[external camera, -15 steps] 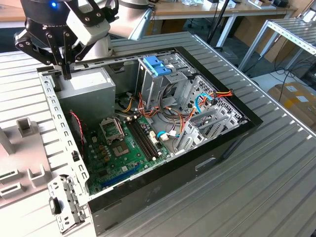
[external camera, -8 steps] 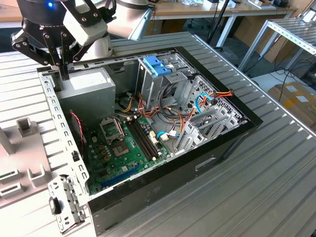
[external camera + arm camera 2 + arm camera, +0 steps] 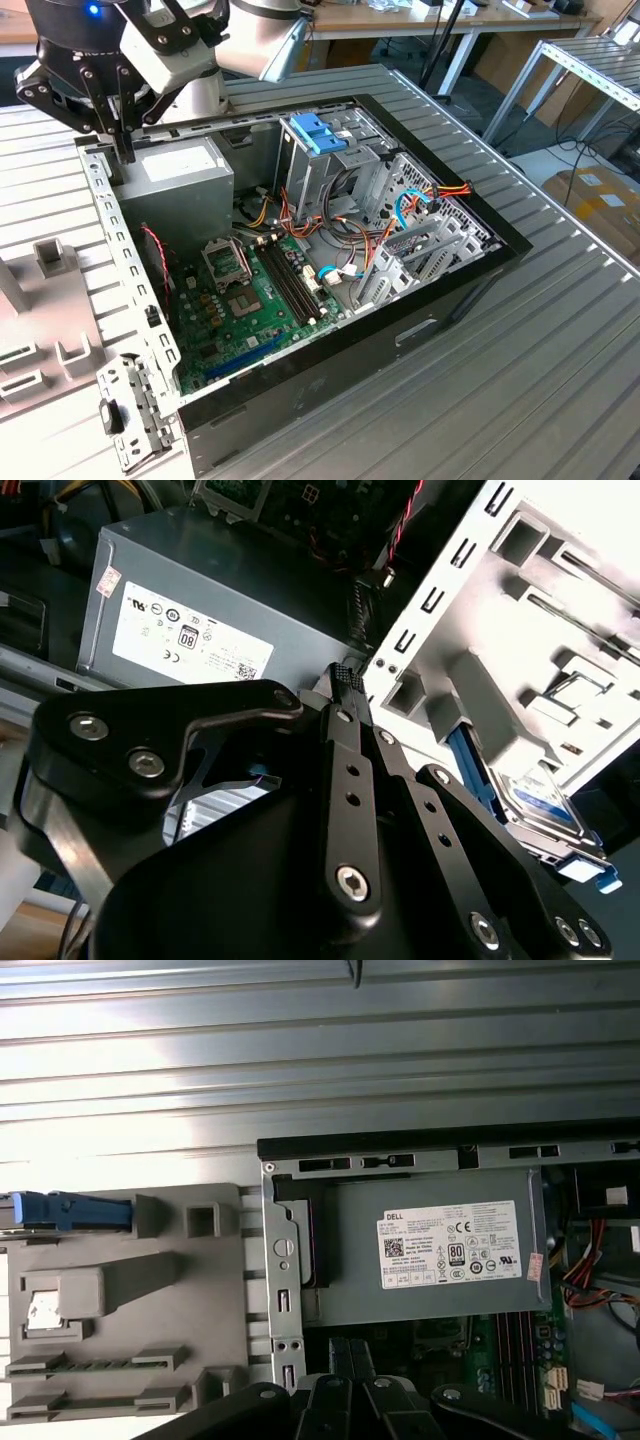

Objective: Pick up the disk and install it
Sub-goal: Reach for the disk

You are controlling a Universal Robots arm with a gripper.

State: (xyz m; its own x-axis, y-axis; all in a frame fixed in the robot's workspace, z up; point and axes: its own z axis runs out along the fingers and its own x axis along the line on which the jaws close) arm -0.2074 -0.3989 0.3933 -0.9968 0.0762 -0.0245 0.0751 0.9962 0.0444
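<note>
hovering beside power supply (image 3: 180, 178), gripper (image 3: 126, 150) with jaws pinched empty; disk (image 3: 538, 798) in grey fixture (image 3: 470, 680).

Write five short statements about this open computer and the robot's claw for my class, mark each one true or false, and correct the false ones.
1. The claw holds the disk. False: the disk sits in the grey fixture, apart from the claw, which holds nothing.
2. The computer case lies open, showing the motherboard. True.
3. In the exterior view, the claw hangs by the power supply. True.
4. The power supply's sticker is red. False: the sticker is white.
5. The light-blue latch lies outside the case. False: the light-blue latch sits on the drive cage inside the case.
</note>
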